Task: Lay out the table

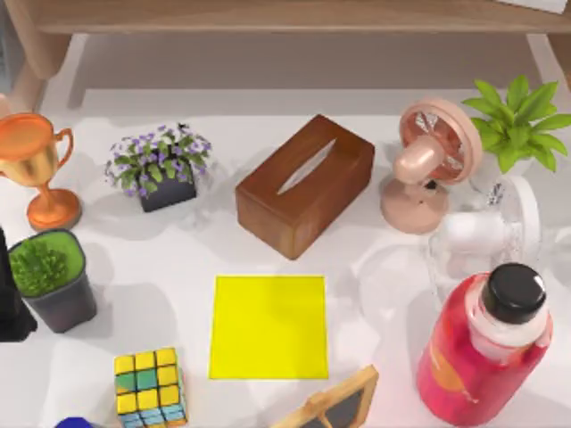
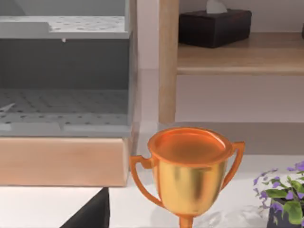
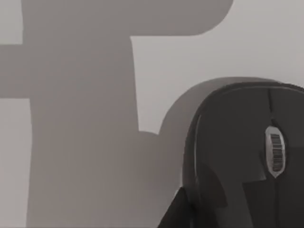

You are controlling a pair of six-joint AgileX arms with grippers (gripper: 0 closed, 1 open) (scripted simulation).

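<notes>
The white table [image 1: 161, 294] carries a yellow square mat [image 1: 268, 326] near its front middle. My left arm [image 1: 11, 294] is a dark shape at the table's left edge, beside a green plant in a dark pot [image 1: 49, 276]. A dark corner of my left gripper [image 2: 90, 213] shows in the left wrist view, apart from a copper trophy [image 2: 187, 166]. The right wrist view looks down on a black computer mouse [image 3: 247, 156] lying on the white table [image 3: 190, 57], with a dark edge of my right gripper [image 3: 173, 211] beside it.
Behind the mat lie a brown wooden tissue box [image 1: 305, 184], a purple flower pot [image 1: 161, 167] and the trophy [image 1: 36, 165]. A pink fan [image 1: 428, 165], leafy plant [image 1: 517, 125], white fan [image 1: 486, 232] and red bottle [image 1: 486, 348] crowd the right. A colour cube [image 1: 150, 386] and framed chalkboard [image 1: 335, 406] sit in front.
</notes>
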